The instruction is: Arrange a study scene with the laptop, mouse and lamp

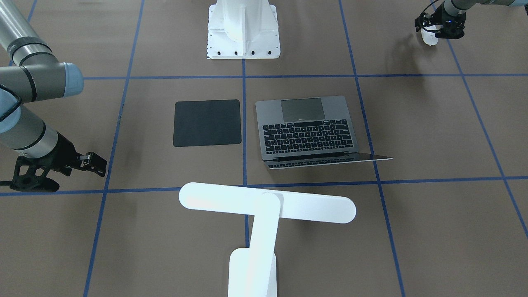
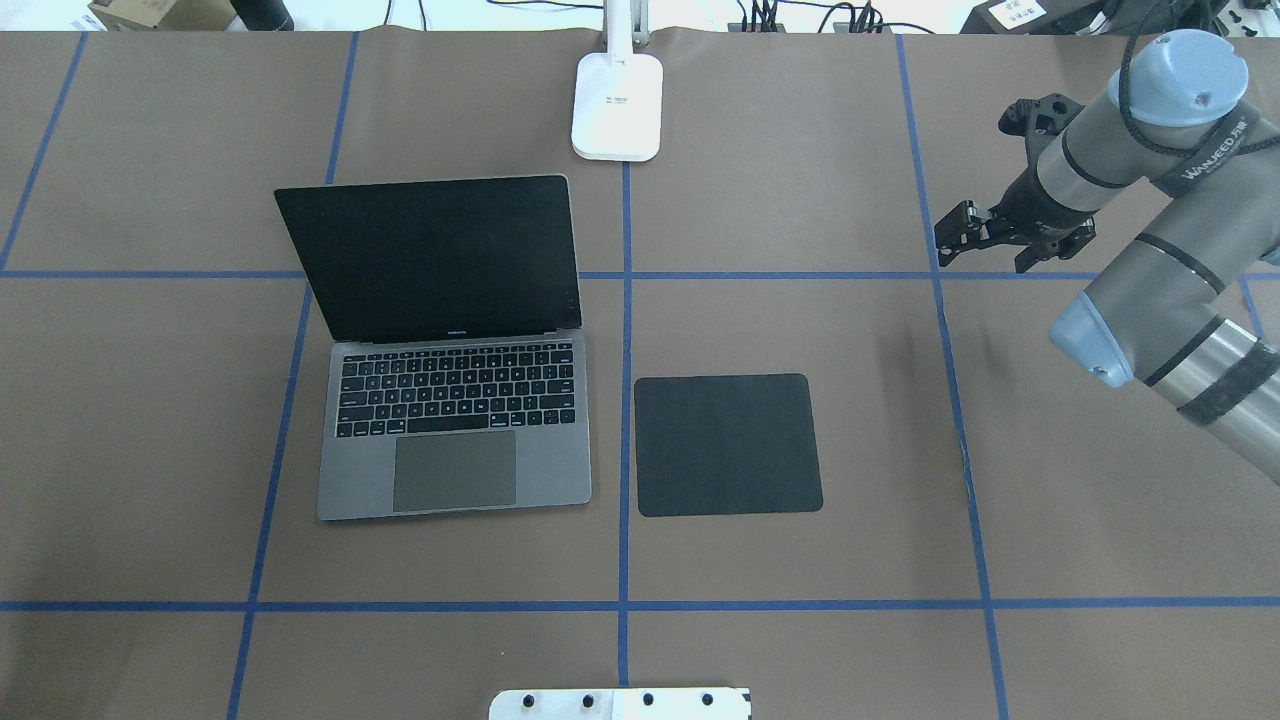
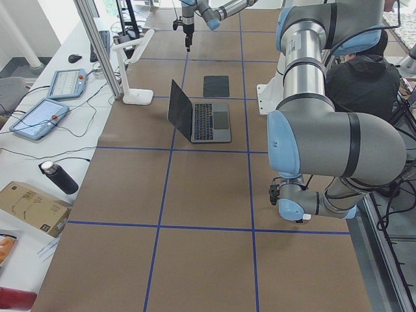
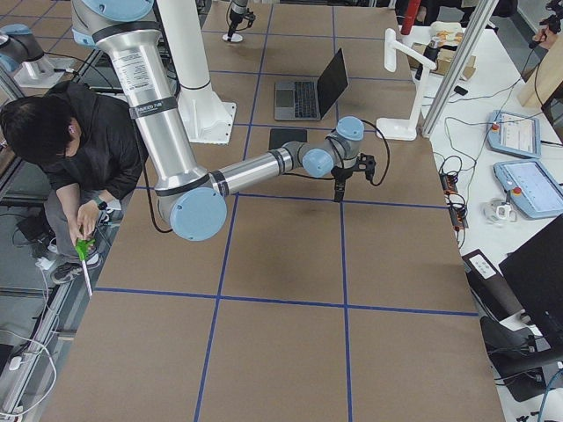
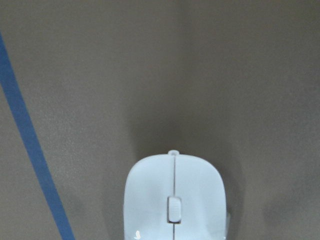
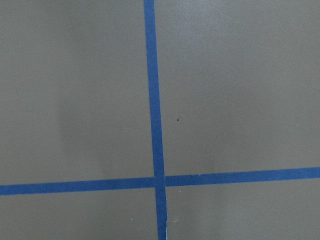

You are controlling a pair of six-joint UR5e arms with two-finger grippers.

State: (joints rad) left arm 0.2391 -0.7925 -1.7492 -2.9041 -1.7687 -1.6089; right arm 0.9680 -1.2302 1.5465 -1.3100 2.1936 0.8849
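Note:
The laptop [image 1: 307, 128] lies open at mid-table, its dark screen [image 2: 430, 255] upright. The white T-shaped lamp [image 1: 268, 204] stands beyond it at the far edge, its base [image 2: 617, 105] on the centre line. My left gripper [image 1: 433, 35] is near the robot's side of the table, far to the left. It is open over the white mouse [image 1: 429, 39], which fills the bottom of the left wrist view [image 5: 174, 200] just above the table. My right gripper [image 1: 93, 163] hangs empty over the table's right part, its fingers apart; it also shows in the overhead view [image 2: 965, 230].
A black square mouse pad [image 2: 727, 445] lies flat just right of the laptop. The white ribbed pedestal [image 1: 243, 29] stands at the robot's edge. Blue tape lines [image 6: 152, 100] cross the brown table. A person [image 4: 79, 141] sits beside the robot.

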